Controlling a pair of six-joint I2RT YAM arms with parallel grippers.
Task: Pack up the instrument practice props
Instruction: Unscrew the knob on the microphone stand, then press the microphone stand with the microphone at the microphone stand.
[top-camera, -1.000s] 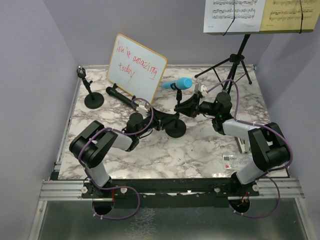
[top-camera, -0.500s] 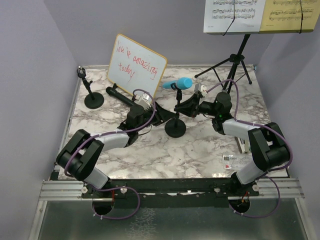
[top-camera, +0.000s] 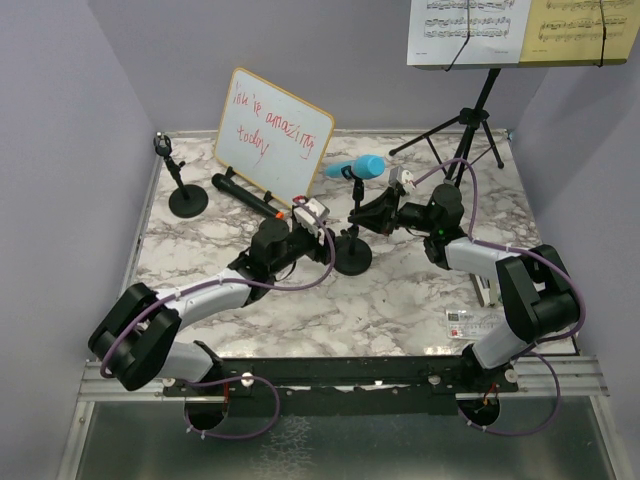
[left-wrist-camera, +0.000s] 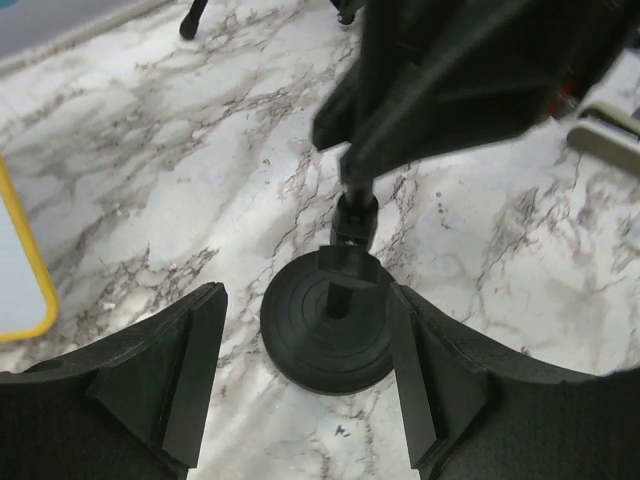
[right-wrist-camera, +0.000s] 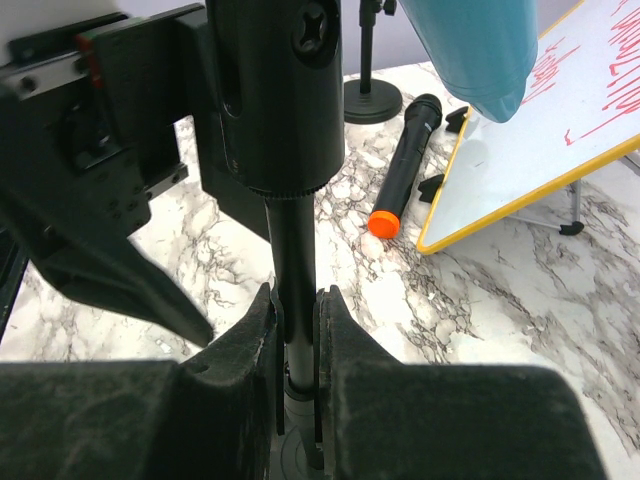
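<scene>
The left gripper (left-wrist-camera: 305, 310) has just spread its jaws at the stem of the mic holder (top-camera: 352, 262), clear of it. The right gripper (right-wrist-camera: 297, 310) stays pinched on that holder's stem, so it alone steadies it. The blue microphone (top-camera: 368, 166) sits on top, unpacked.

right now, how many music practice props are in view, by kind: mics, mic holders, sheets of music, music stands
microphones: 2 (blue microphone, black microphone)
mic holders: 2 (left holder, centre holder)
sheet music: 2 (white sheet, yellow sheet)
tripod music stand: 1
total: 7
</scene>
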